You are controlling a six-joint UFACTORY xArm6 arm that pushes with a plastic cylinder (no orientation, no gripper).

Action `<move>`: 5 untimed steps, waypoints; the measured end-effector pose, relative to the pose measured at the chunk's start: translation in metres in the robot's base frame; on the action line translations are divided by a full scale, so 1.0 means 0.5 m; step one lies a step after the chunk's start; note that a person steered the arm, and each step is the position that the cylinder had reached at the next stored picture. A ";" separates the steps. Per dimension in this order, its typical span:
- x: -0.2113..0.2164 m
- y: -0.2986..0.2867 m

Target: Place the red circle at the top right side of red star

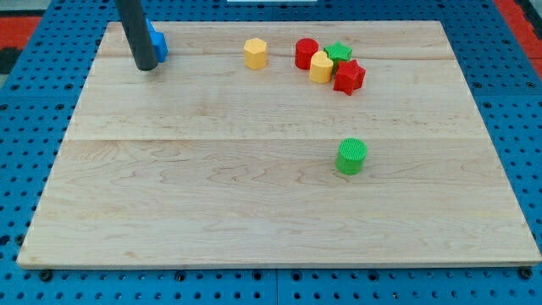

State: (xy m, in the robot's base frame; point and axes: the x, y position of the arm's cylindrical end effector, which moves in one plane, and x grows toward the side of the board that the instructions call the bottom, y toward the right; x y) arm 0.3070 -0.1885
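Note:
The red circle (306, 52) stands near the view's top, touching the left side of a yellow heart (321, 67). The red star (348, 77) lies just right of and below the heart. A green star (339, 52) sits above the red star, right of the red circle. My tip (146, 66) rests on the board at the view's top left, far left of the red blocks, right beside a blue block (157, 42) that the rod partly hides.
A yellow hexagon block (255, 52) stands left of the red circle. A green cylinder (351, 157) stands alone right of the board's middle. The wooden board (212, 195) lies on a blue pegboard (34, 102).

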 end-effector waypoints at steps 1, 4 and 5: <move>0.019 0.033; 0.031 0.034; 0.031 0.034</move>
State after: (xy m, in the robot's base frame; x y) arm 0.3225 -0.1715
